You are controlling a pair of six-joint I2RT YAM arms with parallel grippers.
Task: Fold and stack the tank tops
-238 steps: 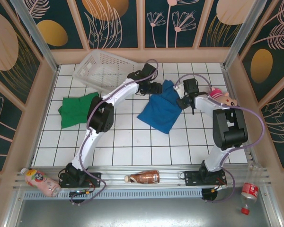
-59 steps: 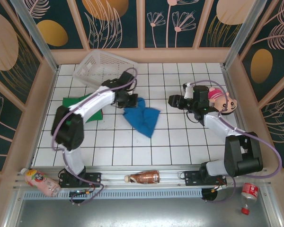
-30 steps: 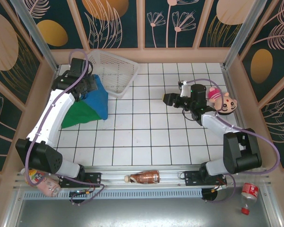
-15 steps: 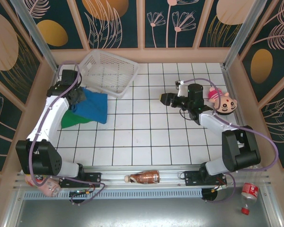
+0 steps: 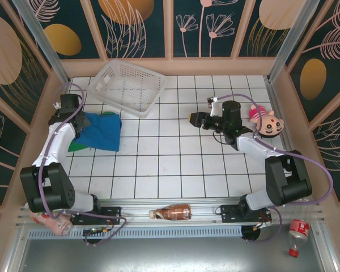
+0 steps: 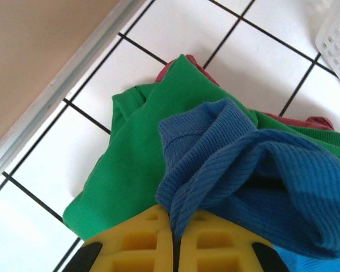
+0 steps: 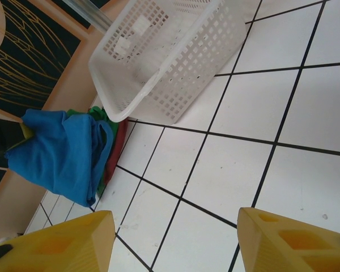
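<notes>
**Blue top pinched on the pile at the tabletop's left edge**

A white tiled tabletop (image 5: 170, 170), walled in by wooden frames and dark leaf-patterned panels, carries everything.

From the top external camera, the blue tank top (image 5: 100, 131) lies at the left edge, toward the far-left corner; it is spread over the green tank top (image 5: 73, 146), which shows at its near-left side; the left gripper (image 5: 78, 121) sits at the blue cloth's left end; a white lattice basket (image 5: 126, 88) rests at the far edge, just beyond the pile; the right gripper (image 5: 194, 119) hangs over the right half of the tabletop, well apart from the clothes; a pink plush toy (image 5: 264, 120) lies near the right edge.

From the left wrist, the left gripper (image 6: 174, 229) has its yellow fingers (image 6: 136, 243) pressed together on a bunched fold of the blue tank top (image 6: 260, 175); the green tank top (image 6: 141, 153) lies under it; the maroon tank top (image 6: 309, 121) peeks out from beneath the green.

From the right wrist, the right gripper (image 7: 173, 226) has its jaws well apart over bare tile, holding nothing; beyond, the blue tank top (image 7: 62, 153) lies on the green and maroon ones, just beside the basket (image 7: 170, 51).
</notes>
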